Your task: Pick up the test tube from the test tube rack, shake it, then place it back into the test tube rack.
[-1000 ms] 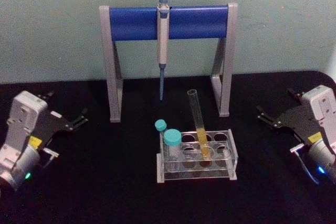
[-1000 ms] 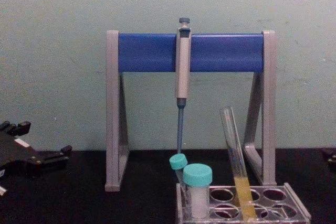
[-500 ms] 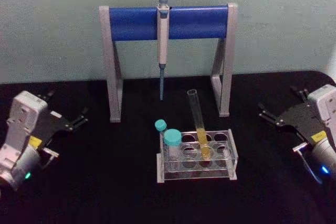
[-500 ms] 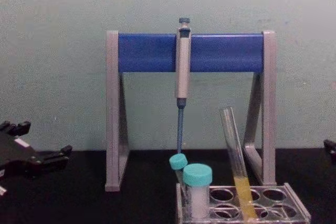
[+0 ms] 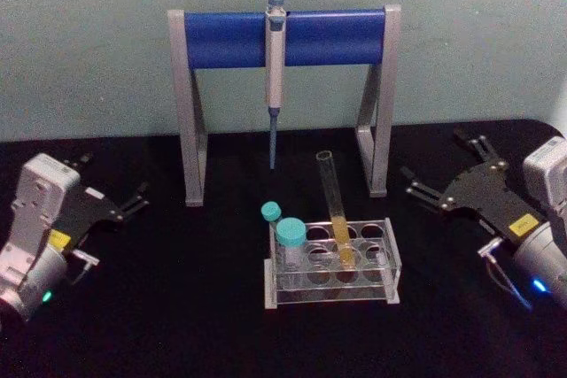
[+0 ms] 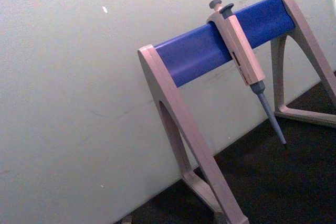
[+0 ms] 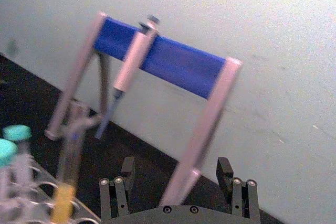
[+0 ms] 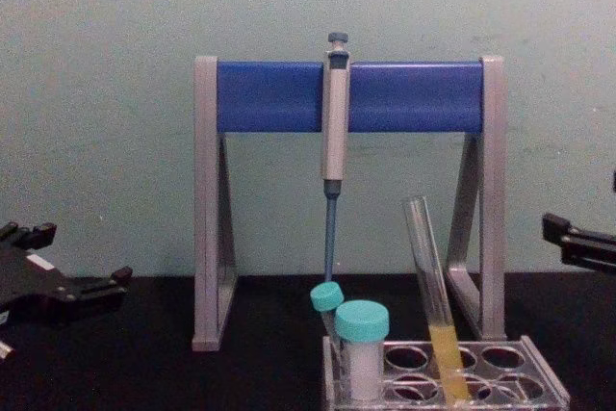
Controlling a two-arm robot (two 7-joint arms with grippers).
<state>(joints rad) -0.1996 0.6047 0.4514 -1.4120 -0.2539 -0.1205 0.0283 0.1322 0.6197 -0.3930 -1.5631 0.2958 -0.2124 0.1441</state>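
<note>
Head view, left to right. Left gripper (image 5: pixel 113 176) sits at the left edge over the black tabletop (image 5: pixel 177 307), fingers apart, holding nothing. Tall grey stand with a blue crossbar (image 5: pixel 319 37) stands at the back, and a grey-blue pipette (image 5: pixel 275 77) hangs from the bar. Low clear plastic test tube rack (image 5: pixel 391 260) sits centre-front. Two short teal-capped tubes (image 5: pixel 290 236) stand at its left end. Long clear glass test tube (image 5: pixel 334 201), with yellow liquid in its lower part, stands in a hole just right of them, its open top leaning toward the robot's left. Right gripper (image 5: pixel 434 163) is well right of the rack, fingers spread wide and empty, pointing toward the stand.
</note>
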